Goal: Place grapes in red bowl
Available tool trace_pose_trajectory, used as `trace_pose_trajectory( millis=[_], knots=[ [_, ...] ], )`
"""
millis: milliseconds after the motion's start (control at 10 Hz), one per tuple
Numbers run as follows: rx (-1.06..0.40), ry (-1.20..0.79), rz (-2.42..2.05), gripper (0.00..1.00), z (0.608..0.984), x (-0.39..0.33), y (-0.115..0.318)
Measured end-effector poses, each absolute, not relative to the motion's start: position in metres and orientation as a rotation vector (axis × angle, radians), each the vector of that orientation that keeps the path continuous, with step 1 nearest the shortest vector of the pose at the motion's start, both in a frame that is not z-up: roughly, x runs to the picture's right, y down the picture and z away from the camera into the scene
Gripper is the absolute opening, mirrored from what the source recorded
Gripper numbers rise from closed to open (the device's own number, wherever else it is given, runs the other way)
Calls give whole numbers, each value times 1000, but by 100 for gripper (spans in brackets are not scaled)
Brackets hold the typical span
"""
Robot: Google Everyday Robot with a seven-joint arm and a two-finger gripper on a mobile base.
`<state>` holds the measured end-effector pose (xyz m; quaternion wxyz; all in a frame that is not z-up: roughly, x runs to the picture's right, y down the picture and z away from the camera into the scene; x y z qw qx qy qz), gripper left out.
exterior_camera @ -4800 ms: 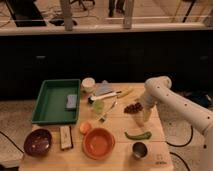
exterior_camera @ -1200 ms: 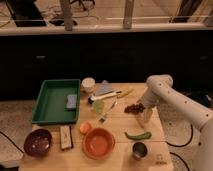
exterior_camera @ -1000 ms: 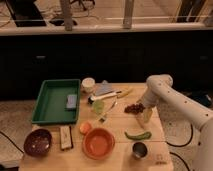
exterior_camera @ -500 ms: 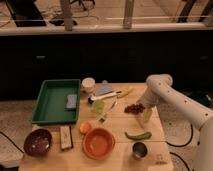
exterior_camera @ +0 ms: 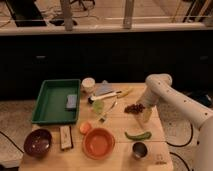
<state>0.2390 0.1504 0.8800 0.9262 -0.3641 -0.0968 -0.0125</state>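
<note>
The grapes (exterior_camera: 133,108), a small dark red-purple bunch, lie on the wooden table (exterior_camera: 120,125) right of centre. My gripper (exterior_camera: 144,113) hangs down from the white arm (exterior_camera: 159,85) just right of the grapes, low over the table and close against them. I cannot tell whether it touches them. The red bowl (exterior_camera: 98,143), wide and orange-red, sits at the table's front centre, well to the front left of the grapes, with nothing in it.
A green pepper (exterior_camera: 138,135) and a steel cup (exterior_camera: 139,149) lie in front of the gripper. A green tray (exterior_camera: 50,106) holding a sponge (exterior_camera: 71,101) is at the left, with a purple-brown bowl (exterior_camera: 37,142) at the front left. A white cup (exterior_camera: 88,84), a banana (exterior_camera: 125,92) and a green fruit (exterior_camera: 98,106) stand behind.
Since the earliest frame the arm's wrist has shifted slightly by the grapes. Over the last second nothing visibly moves. The grapes stay in place.
</note>
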Motion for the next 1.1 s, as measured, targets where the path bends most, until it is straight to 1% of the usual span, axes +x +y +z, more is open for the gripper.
trace_pose_trajectory(
  millis=[1100],
  knots=[
    [-757, -184, -22, 80, 879, 238, 148]
  ],
)
